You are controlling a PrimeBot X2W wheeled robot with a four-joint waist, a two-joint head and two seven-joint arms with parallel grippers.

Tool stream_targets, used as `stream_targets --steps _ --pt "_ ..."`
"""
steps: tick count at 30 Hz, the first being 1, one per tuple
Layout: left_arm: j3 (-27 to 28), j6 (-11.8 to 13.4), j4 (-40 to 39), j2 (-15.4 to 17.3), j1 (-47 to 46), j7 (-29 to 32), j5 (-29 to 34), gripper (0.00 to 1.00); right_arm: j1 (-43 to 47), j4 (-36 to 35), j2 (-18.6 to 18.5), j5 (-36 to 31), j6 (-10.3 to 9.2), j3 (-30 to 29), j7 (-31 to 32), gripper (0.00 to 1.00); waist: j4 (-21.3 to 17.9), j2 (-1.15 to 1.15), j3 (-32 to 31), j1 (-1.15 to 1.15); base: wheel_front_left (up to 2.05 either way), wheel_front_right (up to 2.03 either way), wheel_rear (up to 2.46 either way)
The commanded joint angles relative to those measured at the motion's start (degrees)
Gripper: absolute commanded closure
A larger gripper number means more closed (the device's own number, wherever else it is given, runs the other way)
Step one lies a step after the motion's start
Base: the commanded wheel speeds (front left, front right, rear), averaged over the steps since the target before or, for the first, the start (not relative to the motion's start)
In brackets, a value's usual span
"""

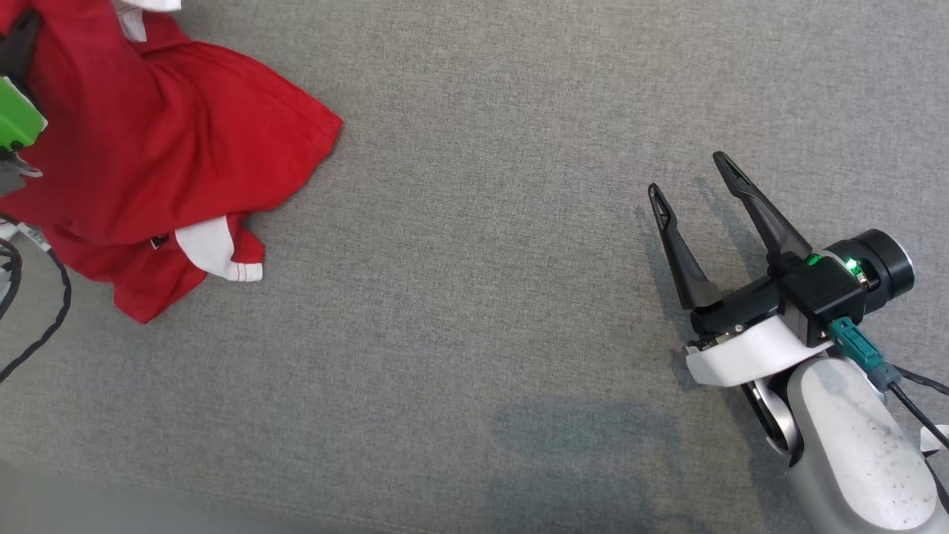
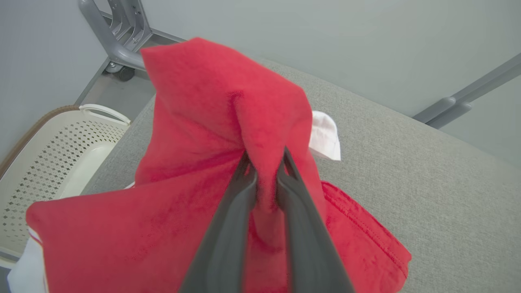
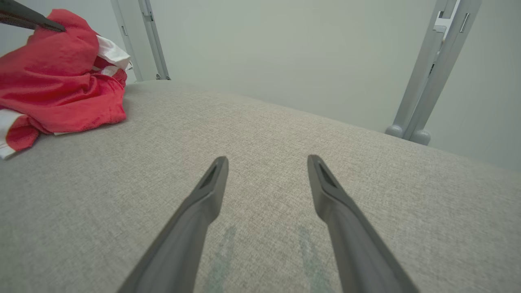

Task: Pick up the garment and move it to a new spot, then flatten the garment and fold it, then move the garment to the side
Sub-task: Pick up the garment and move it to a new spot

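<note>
We hold the red garment (image 1: 163, 148) at the far left.
Our left gripper (image 2: 264, 158) is clamped on a raised fold of it; our right gripper (image 1: 688, 174) sits over the grey surface (image 1: 474, 334), fingers spread, well apart.

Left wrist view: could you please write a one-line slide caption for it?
Left gripper shut on a bunched fold of the red garment above the grey surface.

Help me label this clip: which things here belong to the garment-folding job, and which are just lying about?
Job: red garment, pinched by the shut left gripper; open right gripper; grey fabric surface.
Lying about: white perforated basket; grey wheeled frame; grey upright post.
</note>
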Motion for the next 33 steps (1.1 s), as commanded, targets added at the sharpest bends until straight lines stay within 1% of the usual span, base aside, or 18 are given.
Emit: stream_targets --steps 1,7,12,13,16,19,22,23,27,33 --pt "-0.99 -0.19 -2.14 1.26 1.08 0.48 -1.51 1.0 0.73 0.01 0.22 0.41 0.0 -0.45 -0.18 0.0 0.45 0.38 -0.73 -0.01 0.0 0.0 0.0" --pt "-3.73 -0.19 -9.89 5.78 2.74 1.5 -4.77 1.0 2.08 0.64 2.16 0.96 0.0 -0.58 -0.18 0.0 0.27 0.38 -2.55 -0.01 0.0 0.0 0.0" --pt "-4.67 -0.19 -16.1 8.51 3.47 2.35 -5.93 1.0 3.2 0.85 3.14 1.4 0.0 -1.0 -0.18 0.0 -0.31 0.38 -4.45 -0.01 0.0 0.0 0.0" --pt "-4.67 -0.19 -16.1 8.51 3.47 2.35 -5.93 1.0 3.2 0.85 3.14 1.4 0.0 -1.0 -0.18 0.0 -0.31 0.38 -4.45 -0.01 0.0 0.0 0.0" --pt "-4.79 -0.19 -19.64 10.1 3.58 2.92 -5.67 1.0 3.49 0.69 3.66 1.73 0.0 -1.43 -0.18 0.0 -0.77 0.38 -5.51 -0.01 0.0 0.0 0.0" --pt "-4.31 0.71 -22.84 11.44 3.26 3.07 -5.03 1.0 3.98 0.6 4.28 1.96 0.0 -1.73 -0.18 0.0 -1.39 0.38 -6.44 -0.01 0.0 0.0 0.0" --pt "-3.93 1.71 -25.97 12.08 2.5 3.45 -4.71 1.0 4.43 0.58 4.79 2.28 0.0 -2.14 -0.18 0.0 -2.07 0.38 -7.46 -0.01 0.0 0.0 0.0" --pt "-3.99 2.13 -28.2 12.41 1.83 3.83 -4.5 1.0 4.8 0.65 5.17 2.4 0.0 -2.32 -0.18 0.0 -2.7 0.38 -8.3 -0.01 0.0 0.0 0.0" --pt "-4.93 2.61 -33.73 12.03 1.13 5.51 -4.63 1.0 5.73 0.56 6.0 2.69 0.0 -2.8 -0.18 0.0 -4.48 0.38 -9.94 -0.01 0.0 0.0 0.0" --pt "-8.33 4.14 -42.75 8.53 2.48 8.06 -5.56 1.0 7.29 0.03 7.17 3.09 0.0 -3.92 -0.18 0.0 -8.54 0.38 -12.82 -0.01 0.0 0.0 0.0"
